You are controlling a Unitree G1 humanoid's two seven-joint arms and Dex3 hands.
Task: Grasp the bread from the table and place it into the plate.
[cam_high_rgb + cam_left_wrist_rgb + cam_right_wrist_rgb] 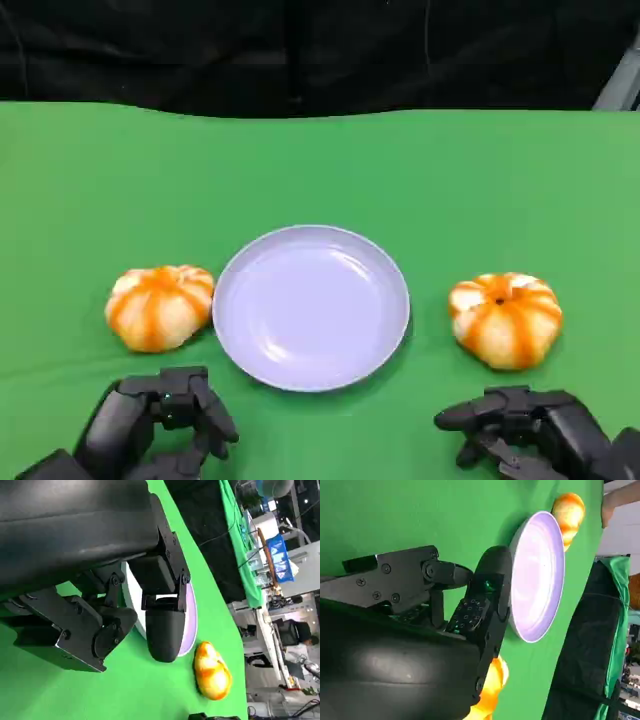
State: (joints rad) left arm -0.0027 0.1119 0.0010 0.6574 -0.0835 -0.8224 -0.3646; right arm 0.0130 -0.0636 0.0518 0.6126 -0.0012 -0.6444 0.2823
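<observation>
Green surface [320, 160] spans the whole head view, dark backdrop behind its far edge.

Lavender plate [311, 306] sits at centre, upright, nothing in it. Also seen in the left wrist view [190, 611] and the right wrist view [540, 575].

Two breads, round, pale with orange stripes, both lying on the surface outside the plate. Left bread [159, 306] lies just beside the plate's left rim, nearly touching it; it shows past the plate's far edge in the right wrist view [568, 511]. Right bread [506, 318] lies a little apart from the plate's right rim; seen too in the left wrist view [212, 672].

Left hand [165, 420] hovers at the near edge, just short of the left bread, fingers [165, 630] loosely curled and apart, holding nothing.

Right hand [525, 428] hovers near the right bread, not touching it, fingers [487, 595] slightly apart, holding nothing.
</observation>
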